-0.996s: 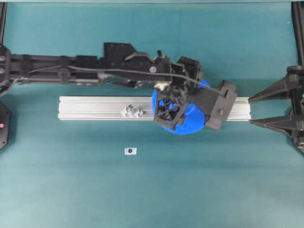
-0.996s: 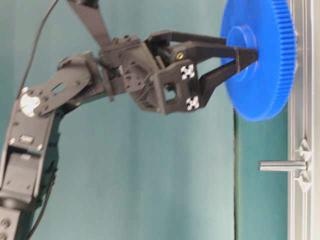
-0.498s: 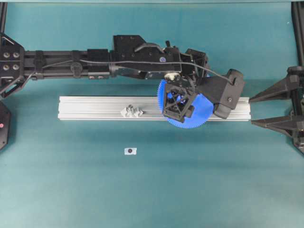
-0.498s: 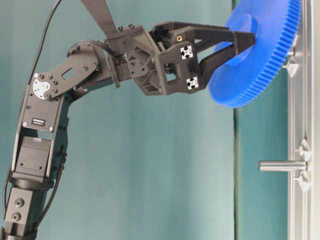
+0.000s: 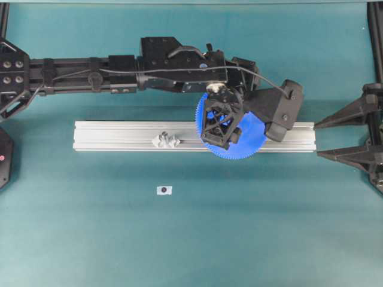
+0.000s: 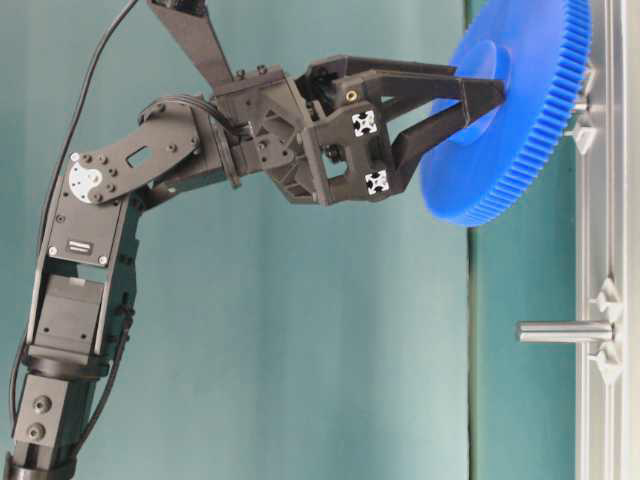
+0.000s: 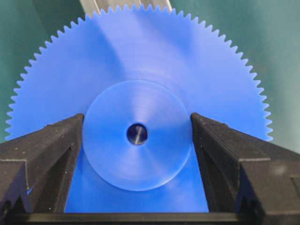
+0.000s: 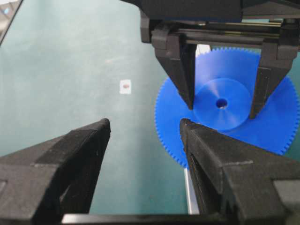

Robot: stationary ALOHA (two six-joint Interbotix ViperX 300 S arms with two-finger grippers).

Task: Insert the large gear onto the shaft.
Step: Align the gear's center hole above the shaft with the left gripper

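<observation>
Large gear [image 6: 515,110] hung tilted above the rail's [image 5: 119,136] right part, the left gripper [image 7: 137,136] clamping its raised hub, presumably so its centre hole stayed clear for the shaft. Right gripper [image 8: 143,140] waited empty, spread wide, at far right.

Smooth blue plastic large gear [image 7: 140,70]; ribbed metal rail [image 5: 119,136]; matt black tool [image 6: 480,105].
</observation>
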